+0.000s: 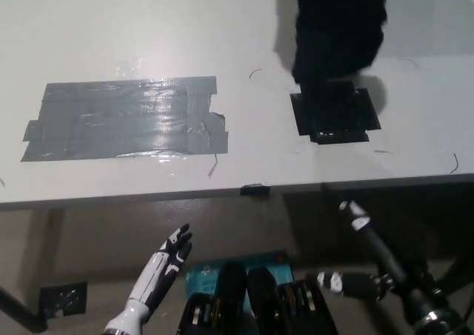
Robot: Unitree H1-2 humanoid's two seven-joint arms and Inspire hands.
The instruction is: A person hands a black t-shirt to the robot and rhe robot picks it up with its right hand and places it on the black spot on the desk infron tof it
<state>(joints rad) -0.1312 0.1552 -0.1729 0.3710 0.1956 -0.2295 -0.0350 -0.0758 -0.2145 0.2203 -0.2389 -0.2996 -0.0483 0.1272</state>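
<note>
The black t-shirt (337, 27) hangs bunched at the desk's (244, 24) far edge toward the right corner, just above and behind the black spot (335, 113), which lies near the front edge on the right; whoever holds it is out of view. The handover looks unfinished: the right hand (352, 283) sits low below the front edge, holding nothing, though how it is set I cannot tell. The white left hand (174, 250) rests below the front edge too, fingers spread. Taking and placing remain. A grey taped patch (126, 120) occupies the desk's left side.
</note>
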